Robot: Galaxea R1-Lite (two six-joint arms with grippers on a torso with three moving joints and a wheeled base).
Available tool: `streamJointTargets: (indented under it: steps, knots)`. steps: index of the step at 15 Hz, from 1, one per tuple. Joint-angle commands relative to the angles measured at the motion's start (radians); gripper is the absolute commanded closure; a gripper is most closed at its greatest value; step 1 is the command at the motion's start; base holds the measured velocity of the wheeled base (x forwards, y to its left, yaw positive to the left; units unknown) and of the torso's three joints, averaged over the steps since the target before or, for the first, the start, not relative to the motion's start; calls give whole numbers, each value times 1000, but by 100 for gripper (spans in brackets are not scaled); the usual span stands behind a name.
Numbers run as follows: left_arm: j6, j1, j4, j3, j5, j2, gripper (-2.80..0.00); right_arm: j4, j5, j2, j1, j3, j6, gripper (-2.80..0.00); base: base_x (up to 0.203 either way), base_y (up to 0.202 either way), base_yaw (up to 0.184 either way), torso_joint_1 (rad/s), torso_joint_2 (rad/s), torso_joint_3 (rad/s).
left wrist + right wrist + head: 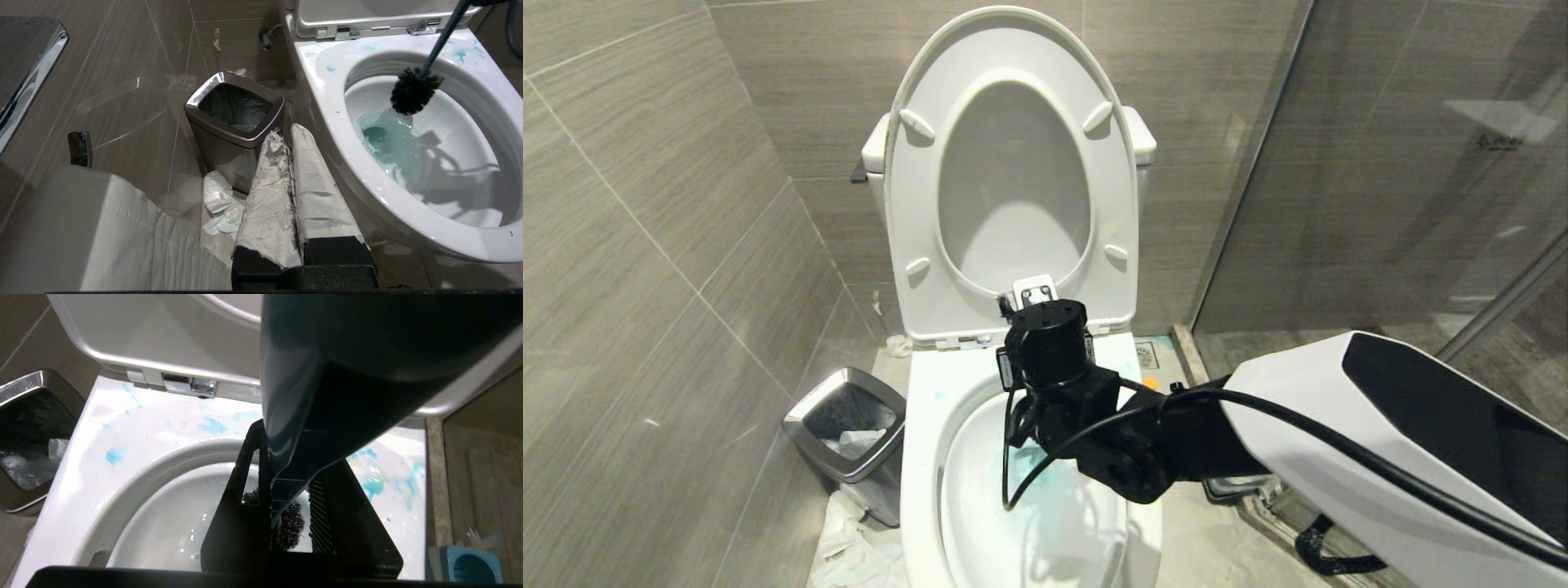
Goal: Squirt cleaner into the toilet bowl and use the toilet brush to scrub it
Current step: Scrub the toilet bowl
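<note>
1. Nearest me, the left gripper [304,245] hangs low beside the toilet's left flank, its two paper-wrapped fingers [269,192] pressed together with nothing between them.
2. Just beyond it on the floor lie crumpled tissues [218,204], then a small steel waste bin [849,437] with a dark liner, standing close against the left side of the toilet near the tiled wall [645,286].
3. The right arm [1339,425] reaches in from the right with a black cable [1013,457] looping down off it; its bulk covers much of the basin from above.
4. The right gripper [286,522] sits over the far part of the toilet bowl [931,457], its black jaws clamped on the handle of the toilet brush [414,92].
5. The brush's long axis runs at a slant: the handle rises up and toward the far right, and the black bristle head points down and to the left, into the basin, just above the light blue water. Whether the bristles touch the porcelain, I cannot tell.
6. Blue splashes of cleaner mark the rim at the far end and on the right.
7. On the floor to the right of the toilet stands the blue brush holder [474,567], next to a glass shower partition [1380,163].
8. Farthest back, the seat and lid [1013,163] stand upright against the tank.
9. There is a small mark on the glass, too faint to read.
</note>
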Motion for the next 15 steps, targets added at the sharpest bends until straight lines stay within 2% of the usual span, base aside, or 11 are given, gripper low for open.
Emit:
streamJointTargets:
  steps: [1, 6, 15]
  knots:
    - [0, 1, 0, 0, 0, 1, 0, 19, -1, 89, 9, -106, -16, 0, 0, 0, 0, 0, 0, 0]
    - [0, 0, 0, 0, 0, 1, 0, 159, 0, 179, 48, -352, -19, 0, 0, 0, 0, 0, 0, 0]
    - [0, 1, 0, 1, 0, 1, 0, 185, 11, 228, 167, -369, -12, 0, 0, 0, 0, 0, 0, 0]
